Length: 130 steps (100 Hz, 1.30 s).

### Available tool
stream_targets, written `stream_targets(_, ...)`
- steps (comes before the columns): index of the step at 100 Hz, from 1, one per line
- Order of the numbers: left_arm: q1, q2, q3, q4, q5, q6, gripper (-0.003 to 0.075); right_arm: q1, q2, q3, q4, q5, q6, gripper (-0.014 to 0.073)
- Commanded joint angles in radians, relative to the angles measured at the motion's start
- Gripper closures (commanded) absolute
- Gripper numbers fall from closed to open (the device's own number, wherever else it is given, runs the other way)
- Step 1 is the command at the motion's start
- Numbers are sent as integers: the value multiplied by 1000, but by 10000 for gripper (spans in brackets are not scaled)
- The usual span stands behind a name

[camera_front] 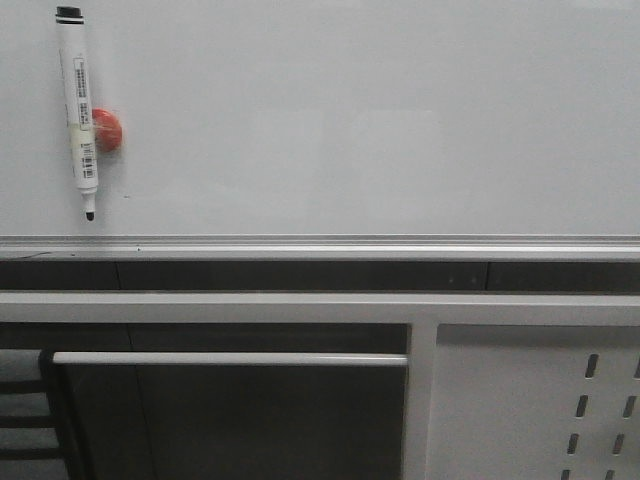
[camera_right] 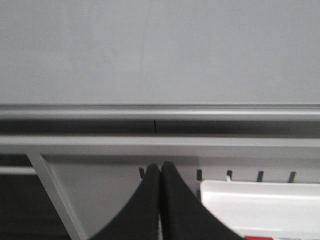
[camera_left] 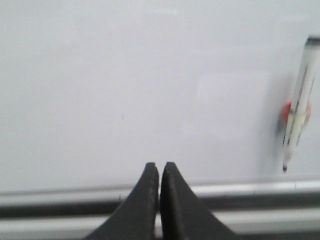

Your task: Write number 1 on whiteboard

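The whiteboard (camera_front: 350, 120) fills the upper front view, glossy and pale, with its silver bottom rail (camera_front: 320, 246) running across; no written stroke can be made out on it. Below sits a white perforated panel (camera_front: 540, 400). Only the right wrist view shows a white tray (camera_right: 260, 205) just beside the right gripper (camera_right: 160, 172), fingers pressed together and empty. The left gripper (camera_left: 159, 172) is likewise closed on nothing. At the board's upper left hangs a marker pen (camera_front: 80, 110), tip down, against a red magnet (camera_front: 106, 130).
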Motion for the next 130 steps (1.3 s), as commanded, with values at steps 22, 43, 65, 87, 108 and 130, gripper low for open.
stream_targets(22,-8,-29,22,-56,-413,-1,738,-5,-19,29,148,-498,-9,665)
stream_targets(43,-8,-29,22,-254,-411,-1,738,-5,-19,29,148,-839,-9,665)
stream_targets(65,-8,-29,20,-259,-439,-1,738,-5,-19,10,234,-806,109,665)
stream_targets(87,-14,-27,-6,-230,-424,-117,738,-5,-19,8,354,-640,188,665)
stream_targets(108,-14,11,-171,-114,-133,-117,738,-5,1,-115,133,-380,189,665)
stream_targets(130,-14,139,-339,-116,69,-116,738,-5,166,-393,-37,-3,189,665)
